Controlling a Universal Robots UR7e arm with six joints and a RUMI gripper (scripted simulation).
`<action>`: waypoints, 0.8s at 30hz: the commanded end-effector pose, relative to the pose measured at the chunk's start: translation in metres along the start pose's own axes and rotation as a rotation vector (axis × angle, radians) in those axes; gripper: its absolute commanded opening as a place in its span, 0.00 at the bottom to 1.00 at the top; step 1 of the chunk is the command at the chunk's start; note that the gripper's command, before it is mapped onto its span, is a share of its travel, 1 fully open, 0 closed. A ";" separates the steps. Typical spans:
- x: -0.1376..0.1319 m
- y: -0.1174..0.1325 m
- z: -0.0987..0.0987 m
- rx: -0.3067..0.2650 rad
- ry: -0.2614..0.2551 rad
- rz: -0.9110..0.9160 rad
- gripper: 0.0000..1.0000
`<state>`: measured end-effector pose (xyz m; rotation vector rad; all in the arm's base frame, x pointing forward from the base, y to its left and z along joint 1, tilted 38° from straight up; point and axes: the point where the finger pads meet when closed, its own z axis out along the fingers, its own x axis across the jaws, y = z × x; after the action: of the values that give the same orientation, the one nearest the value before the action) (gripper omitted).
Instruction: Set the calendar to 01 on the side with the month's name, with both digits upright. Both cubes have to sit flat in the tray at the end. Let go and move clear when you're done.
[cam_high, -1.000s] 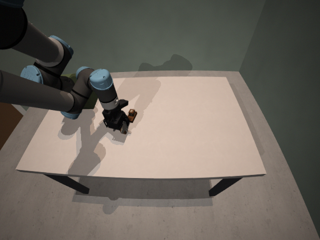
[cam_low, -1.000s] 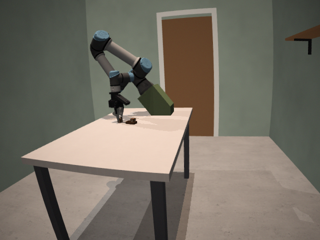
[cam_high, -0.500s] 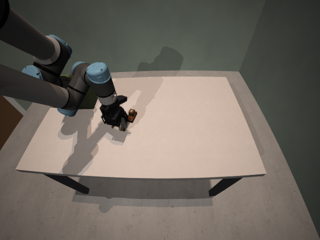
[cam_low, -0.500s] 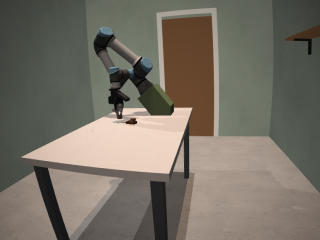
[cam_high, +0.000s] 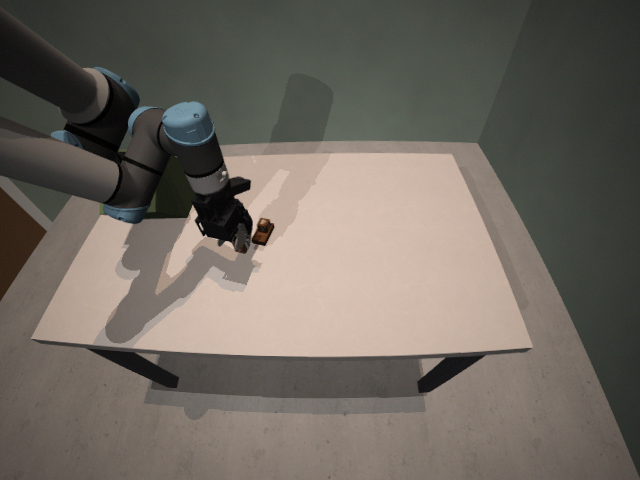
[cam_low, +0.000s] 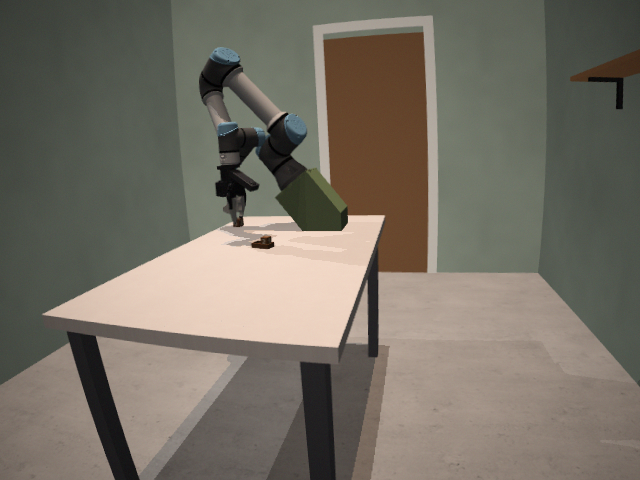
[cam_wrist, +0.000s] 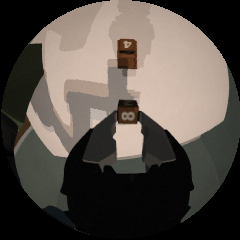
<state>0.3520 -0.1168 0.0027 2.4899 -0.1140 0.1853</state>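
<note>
My gripper (cam_wrist: 127, 111) is shut on a small brown number cube (cam_wrist: 127, 115) and holds it above the table; the face toward the wrist camera shows an 8. The gripper also shows in the top view (cam_high: 241, 243) and in the exterior view (cam_low: 237, 219), left of the tray. The brown tray (cam_high: 262, 232) lies on the pale table top, with a second cube (cam_high: 264, 224) sitting in it. In the wrist view the tray (cam_wrist: 127, 59) is further ahead, and the cube (cam_wrist: 127, 45) in it shows a 4 on top. The tray also shows in the exterior view (cam_low: 263, 243).
The arm's olive green base block (cam_low: 311, 199) stands at the back edge of the table, behind the tray. A brown door (cam_low: 377, 149) is in the far wall. A wall shelf (cam_low: 610, 72) hangs at the right.
</note>
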 end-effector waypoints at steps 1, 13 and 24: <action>0.000 0.000 -0.013 0.001 -0.006 0.001 0.10; 0.000 0.000 -0.028 0.001 -0.006 0.001 0.10; 0.000 0.000 -0.028 0.001 -0.006 0.001 0.10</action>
<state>0.3493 -0.1001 0.0247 2.4917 -0.1172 0.1778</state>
